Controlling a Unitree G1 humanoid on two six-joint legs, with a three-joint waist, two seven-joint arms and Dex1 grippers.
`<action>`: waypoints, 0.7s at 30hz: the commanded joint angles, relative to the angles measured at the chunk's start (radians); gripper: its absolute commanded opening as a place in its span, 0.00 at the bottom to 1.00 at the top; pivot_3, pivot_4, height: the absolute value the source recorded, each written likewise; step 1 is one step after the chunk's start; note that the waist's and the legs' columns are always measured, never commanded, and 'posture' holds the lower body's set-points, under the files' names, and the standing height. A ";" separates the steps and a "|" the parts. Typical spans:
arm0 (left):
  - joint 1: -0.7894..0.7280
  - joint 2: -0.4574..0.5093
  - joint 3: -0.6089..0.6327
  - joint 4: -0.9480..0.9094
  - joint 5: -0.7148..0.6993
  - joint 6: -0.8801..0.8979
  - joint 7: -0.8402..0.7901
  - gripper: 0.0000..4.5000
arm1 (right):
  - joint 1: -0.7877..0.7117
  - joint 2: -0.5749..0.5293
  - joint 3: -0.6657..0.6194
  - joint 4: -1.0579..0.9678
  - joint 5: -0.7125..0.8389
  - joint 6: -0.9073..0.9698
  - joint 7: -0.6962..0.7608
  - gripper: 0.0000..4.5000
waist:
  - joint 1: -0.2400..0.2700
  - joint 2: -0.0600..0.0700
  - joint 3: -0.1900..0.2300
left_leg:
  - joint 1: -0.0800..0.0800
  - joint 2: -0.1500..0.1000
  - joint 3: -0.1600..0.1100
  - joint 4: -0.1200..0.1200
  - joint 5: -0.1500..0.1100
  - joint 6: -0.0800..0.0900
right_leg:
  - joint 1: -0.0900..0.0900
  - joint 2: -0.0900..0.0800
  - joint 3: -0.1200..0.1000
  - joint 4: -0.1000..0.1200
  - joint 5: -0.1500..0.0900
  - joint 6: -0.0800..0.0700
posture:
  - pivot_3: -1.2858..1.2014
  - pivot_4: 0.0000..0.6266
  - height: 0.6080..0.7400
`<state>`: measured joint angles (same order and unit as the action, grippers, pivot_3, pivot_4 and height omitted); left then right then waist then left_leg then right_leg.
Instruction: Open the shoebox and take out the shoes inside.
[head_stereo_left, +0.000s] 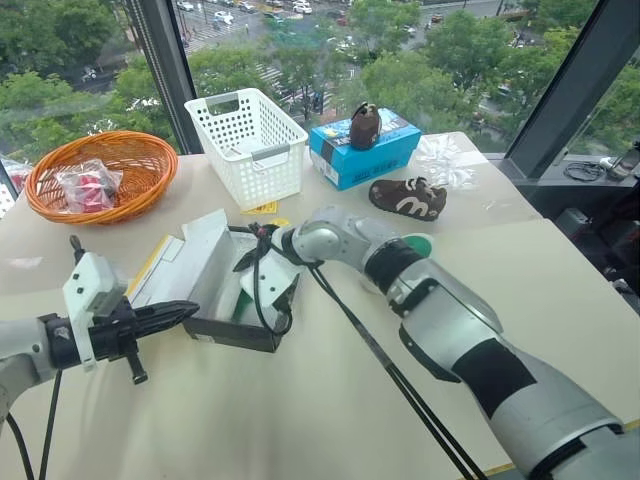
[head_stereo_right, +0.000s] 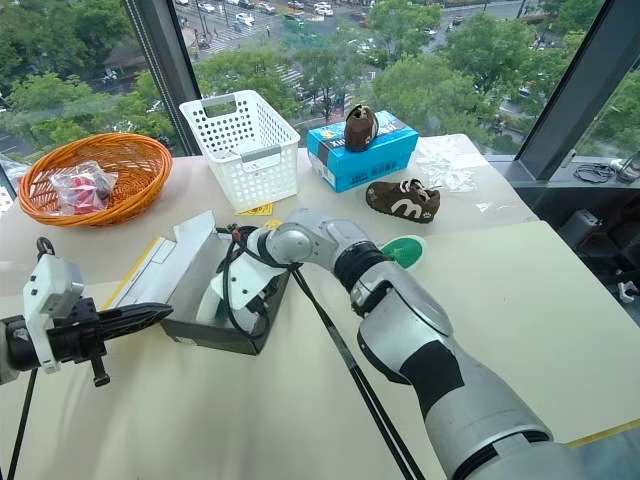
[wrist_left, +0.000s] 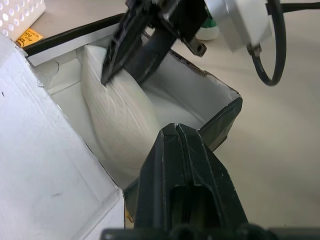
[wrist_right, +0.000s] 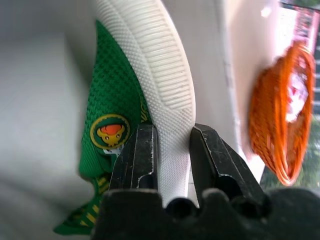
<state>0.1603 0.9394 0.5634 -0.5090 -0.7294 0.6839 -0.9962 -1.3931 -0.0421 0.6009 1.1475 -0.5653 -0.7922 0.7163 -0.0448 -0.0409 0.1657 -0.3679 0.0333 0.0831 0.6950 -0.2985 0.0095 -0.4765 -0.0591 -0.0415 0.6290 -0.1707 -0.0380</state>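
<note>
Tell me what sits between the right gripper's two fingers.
The white sole edge of a shoe, pinched between the right gripper fingers; the right wrist view shows it.

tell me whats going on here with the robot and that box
The robot has the shoebox open on the table, lid folded back. Its right tool reaches inside and is clamped on the white sole of one shoe, which has not yet left the box. The other shoe lies on the table behind the right arm. The left tool, shut and empty, hovers at the box's near corner.
</note>
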 joint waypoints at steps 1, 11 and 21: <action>0.007 -0.021 0.003 -0.019 0.003 -0.033 0.010 0.00 | -0.015 -0.021 -0.088 -0.062 0.079 0.042 -0.017 0.22 | 0.001 0.000 0.000 | 0.000 0.000 0.000 0.000 0.000 0.000 | 0.000 0.000 0.000 0.000 0.000 0.000 | 0.52 0.24 0.93; 0.033 -0.050 -0.001 -0.038 0.008 -0.049 0.034 0.00 | 0.030 -0.137 -0.203 -0.298 0.273 0.151 0.176 0.22 | 0.001 0.000 0.000 | -0.001 0.000 0.000 0.000 -0.002 0.004 | 0.000 0.000 0.000 0.000 0.000 0.000 | 0.52 0.24 0.93; 0.013 -0.041 -0.011 -0.022 0.009 -0.053 0.028 0.00 | 0.247 -0.116 -0.212 -0.654 0.524 0.465 0.458 0.22 | 0.003 0.000 0.000 | 0.000 0.000 0.000 0.002 -0.003 0.005 | 0.001 0.000 0.000 0.000 0.000 0.000 | 0.52 0.24 0.93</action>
<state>0.1916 0.8922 0.5447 -0.5203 -0.7116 0.6525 -0.9672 -1.1176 -0.1684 0.4242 0.5535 -0.0834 -0.3501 1.1840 -0.0421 -0.0409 0.1657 -0.3675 0.0333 0.0828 0.6965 -0.3015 0.0149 -0.4754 -0.0594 -0.0425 0.6295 -0.1703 -0.0377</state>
